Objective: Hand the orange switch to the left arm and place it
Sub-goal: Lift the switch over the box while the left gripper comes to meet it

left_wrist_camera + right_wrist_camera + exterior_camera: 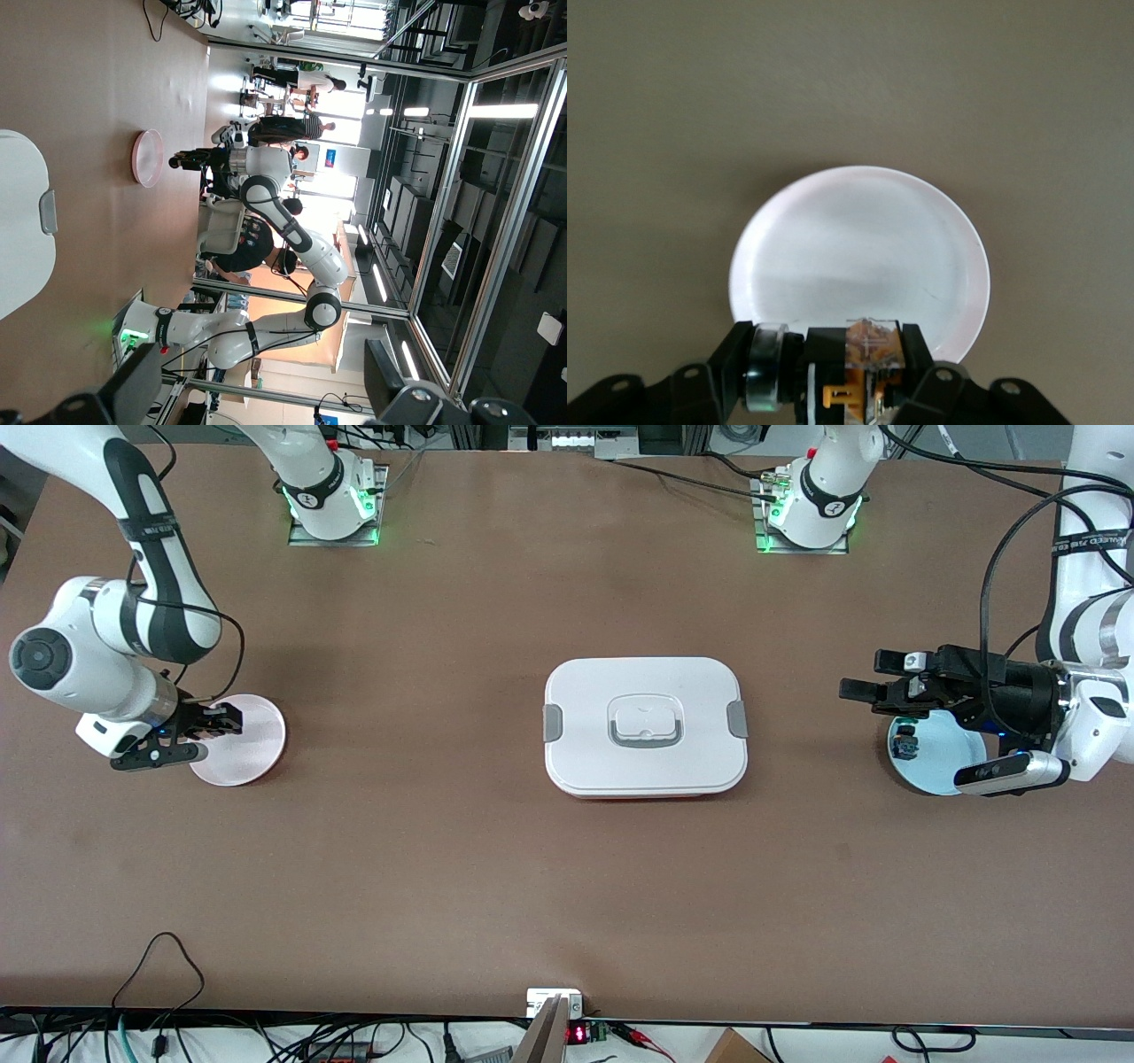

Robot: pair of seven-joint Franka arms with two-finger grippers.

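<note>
The box (645,726) lies nearest the front camera, mid-table between the two plates, the obstacle the transfer must skirt. Toward the right arm's end, the right gripper (221,722) hangs over the pink plate (252,757), fingers clamped on the orange switch (872,354), lifting it to pass to the left gripper. The left gripper (873,680) waits with fingers spread over the pale blue plate (930,762), where a blue-capped switch (904,742) rests.

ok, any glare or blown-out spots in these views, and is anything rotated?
Front view: even light, soft shadows beside the box, green base LEDs glow. Left wrist view: rotated sideways, windows beyond the table blown out. Right wrist view: pink plate overexposed to near white; the right end effector shut on the orange switch is close up and dim.
</note>
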